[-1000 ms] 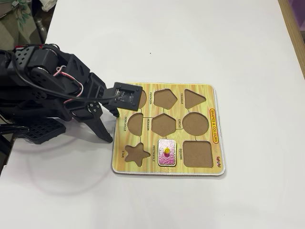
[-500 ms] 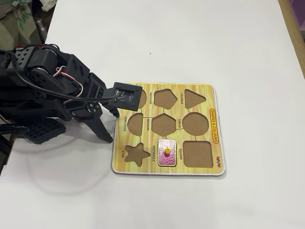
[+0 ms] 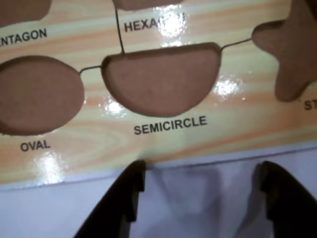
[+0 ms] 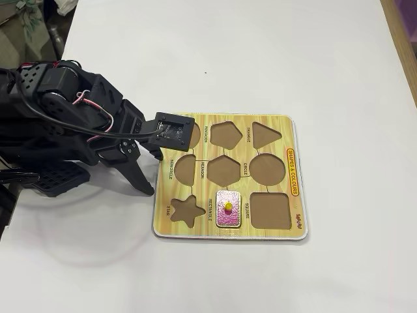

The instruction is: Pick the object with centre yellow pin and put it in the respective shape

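Observation:
In the fixed view a pink rectangle piece point(image 4: 229, 218) with a yellow centre pin point(image 4: 229, 207) lies flat in the rectangle recess of the wooden shape board point(image 4: 202, 229). All the other recesses are bare. My black gripper point(image 4: 151, 173) hangs over the white table just off the board's left edge, away from the piece. In the wrist view the gripper point(image 3: 200, 171) is open with only table between its fingers. Just beyond the fingertips are the board's edge point(image 3: 89, 119) and the semicircle recess point(image 3: 161, 79). The piece is out of the wrist view.
The oval recess point(image 3: 39, 94) and the star recess point(image 3: 292, 54) flank the semicircle one. My arm's black body point(image 4: 58, 124) fills the left of the fixed view. White table point(image 4: 260, 52) surrounds the board, and its right edge point(image 4: 399, 45) runs along the frame's right side.

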Robot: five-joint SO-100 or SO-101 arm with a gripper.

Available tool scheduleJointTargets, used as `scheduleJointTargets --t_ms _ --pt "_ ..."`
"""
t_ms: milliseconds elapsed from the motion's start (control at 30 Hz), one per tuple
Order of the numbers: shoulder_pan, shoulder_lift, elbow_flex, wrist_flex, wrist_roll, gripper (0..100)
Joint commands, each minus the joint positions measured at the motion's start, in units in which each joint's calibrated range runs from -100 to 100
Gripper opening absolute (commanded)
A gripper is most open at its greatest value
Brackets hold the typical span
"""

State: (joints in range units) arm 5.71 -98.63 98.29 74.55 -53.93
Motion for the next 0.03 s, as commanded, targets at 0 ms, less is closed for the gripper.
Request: scheduleJointTargets --t_ms 0 --pt "-0.6 0.1 0.4 1.1 0.2 26"
